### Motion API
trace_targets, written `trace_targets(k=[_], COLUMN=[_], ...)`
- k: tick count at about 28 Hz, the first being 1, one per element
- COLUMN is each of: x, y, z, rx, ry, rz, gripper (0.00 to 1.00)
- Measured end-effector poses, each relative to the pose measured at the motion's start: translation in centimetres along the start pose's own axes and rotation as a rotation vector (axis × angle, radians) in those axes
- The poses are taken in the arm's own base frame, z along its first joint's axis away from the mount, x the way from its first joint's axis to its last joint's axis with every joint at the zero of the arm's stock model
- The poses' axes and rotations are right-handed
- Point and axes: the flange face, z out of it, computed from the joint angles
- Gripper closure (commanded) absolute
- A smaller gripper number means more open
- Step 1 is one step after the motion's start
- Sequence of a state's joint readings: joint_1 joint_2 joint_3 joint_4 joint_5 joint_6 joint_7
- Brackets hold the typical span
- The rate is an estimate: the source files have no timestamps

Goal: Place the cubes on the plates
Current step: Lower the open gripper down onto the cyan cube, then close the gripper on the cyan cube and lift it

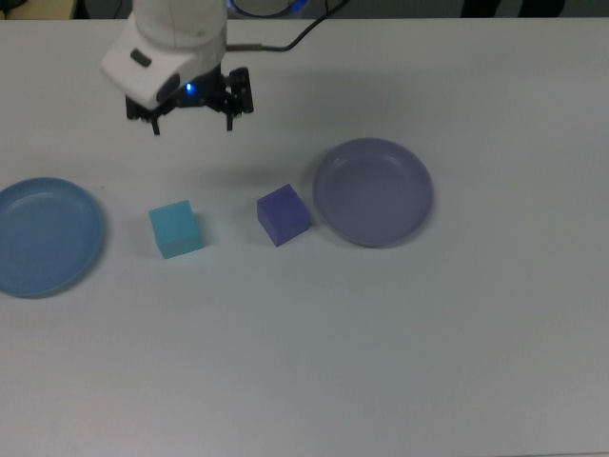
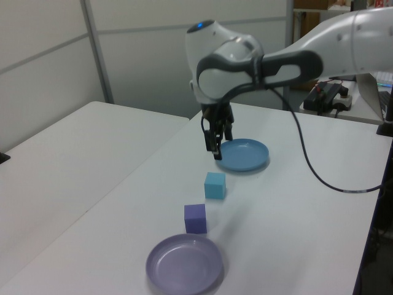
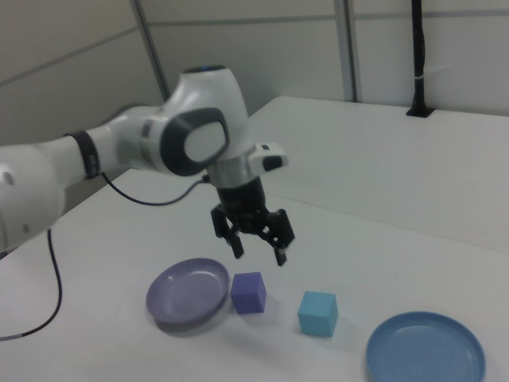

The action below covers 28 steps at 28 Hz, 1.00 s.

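While jaws gape, arm [image 3: 151,147] hangs downward — above cubes [image 3: 248,292].

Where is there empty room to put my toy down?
The table is bare all along the top view's bottom, below both plates. It is crowded in the row: blue plate, cyan cube, purple cube, lavender plate, with the gripper above.

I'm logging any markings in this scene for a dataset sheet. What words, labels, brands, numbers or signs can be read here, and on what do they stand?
None can be read in any view.
The turquoise cube, the dark blue-purple cube, the light blue plate and the lavender plate are all plain.
The arm's shell above the gripper shows only a small blue light, no lettering.
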<state>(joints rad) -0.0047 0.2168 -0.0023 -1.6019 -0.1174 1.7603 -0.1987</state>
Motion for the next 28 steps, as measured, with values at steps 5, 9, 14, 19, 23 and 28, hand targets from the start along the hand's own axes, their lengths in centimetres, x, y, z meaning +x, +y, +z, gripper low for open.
trace_targets(k=[5,9,14,19,23,28], x=[1.4,2.6,3.8,4.3,4.5,4.9], y=[1.7,3.1,3.5,3.2,3.0,3.4], z=[3.4,6.3,10.1,12.8,14.1,16.2], rx=[0.001,-0.004,-0.023,-0.026,-0.026,-0.029], ry=[0.004,0.014,0.000,0.005,0.015,0.033], rz=[-0.070,-0.081,-0.100,-0.110,-0.115,-0.110], gripper=[0.00,0.00,0.00,0.00,0.00,0.00])
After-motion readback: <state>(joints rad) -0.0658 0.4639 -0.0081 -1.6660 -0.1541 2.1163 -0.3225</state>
